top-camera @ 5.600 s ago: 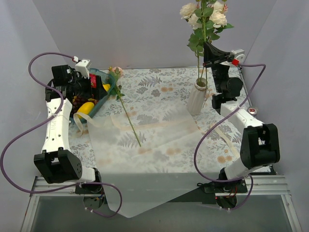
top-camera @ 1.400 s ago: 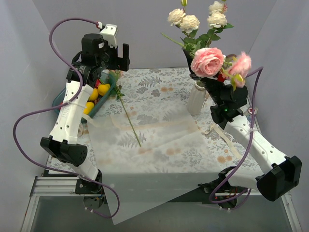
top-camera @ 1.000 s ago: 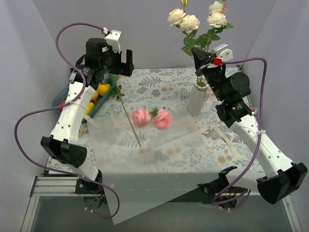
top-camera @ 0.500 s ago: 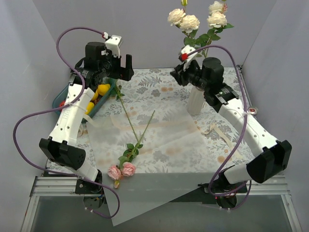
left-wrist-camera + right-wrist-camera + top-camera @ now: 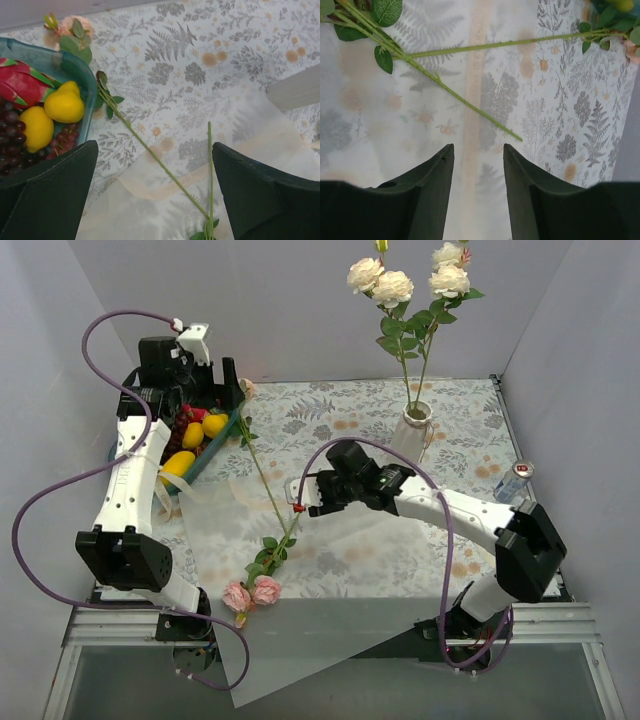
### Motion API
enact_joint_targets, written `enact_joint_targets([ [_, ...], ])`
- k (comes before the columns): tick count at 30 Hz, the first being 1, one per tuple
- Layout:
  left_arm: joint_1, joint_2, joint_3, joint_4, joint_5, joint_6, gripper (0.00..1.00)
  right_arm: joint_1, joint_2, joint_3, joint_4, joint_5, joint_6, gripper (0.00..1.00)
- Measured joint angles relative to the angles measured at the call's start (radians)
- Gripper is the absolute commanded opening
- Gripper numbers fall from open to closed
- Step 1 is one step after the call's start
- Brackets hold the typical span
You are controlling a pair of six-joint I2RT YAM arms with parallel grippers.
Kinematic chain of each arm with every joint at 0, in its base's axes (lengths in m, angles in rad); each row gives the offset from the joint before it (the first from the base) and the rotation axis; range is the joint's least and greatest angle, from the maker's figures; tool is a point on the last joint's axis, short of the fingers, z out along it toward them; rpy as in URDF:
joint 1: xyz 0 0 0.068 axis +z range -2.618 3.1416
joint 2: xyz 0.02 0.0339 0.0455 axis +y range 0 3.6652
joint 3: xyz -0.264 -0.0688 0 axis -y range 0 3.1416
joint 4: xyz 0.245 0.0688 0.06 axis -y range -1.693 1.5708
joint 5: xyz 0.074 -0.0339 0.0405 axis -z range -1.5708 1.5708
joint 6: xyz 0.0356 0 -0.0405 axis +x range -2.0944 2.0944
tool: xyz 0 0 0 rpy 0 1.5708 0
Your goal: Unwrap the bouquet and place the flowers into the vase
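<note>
From above, the vase (image 5: 411,436) stands at the far right of the desk (image 5: 340,410) with cream roses (image 5: 393,286) in it. Two loose stems lie crossed on the spread wrapping paper (image 5: 360,540). The pink roses (image 5: 252,593) lie at the near left edge, their stem slanting away to the far right. A peach-bud stem (image 5: 260,470) runs toward the fruit tray (image 5: 212,448). My right pincer (image 5: 302,498) hovers just beside the far end of the pink roses' stem — the nearer arm by a wide margin.

Left wrist: the left pincer (image 5: 155,149) is spread wide and empty, high over the tray's edge.

Right wrist: the pincer is released, with nothing between its fingers. A cut stem end lies just ahead of the fingertips, slanting across the gap — I judge a move along the stem toward the leaves comes next.
</note>
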Motion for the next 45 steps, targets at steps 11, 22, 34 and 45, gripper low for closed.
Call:
enact_joint_targets([
  [11,0.034,-0.003,-0.152,-0.011,0.161,0.066,0.98,0.076,0.306,0.192,-0.049,-0.023,-0.163,0.50],
  [22,0.047,-0.021,-0.229,0.010,0.203,0.091,0.98,0.137,0.391,0.233,-0.077,-0.064,-0.192,0.46],
  [34,0.052,-0.029,-0.239,0.016,0.209,0.098,0.98,0.131,0.459,0.186,-0.034,-0.045,-0.193,0.45],
  [45,0.053,-0.053,-0.251,0.018,0.209,0.105,0.98,0.126,0.490,0.192,0.013,-0.056,-0.196,0.43],
])
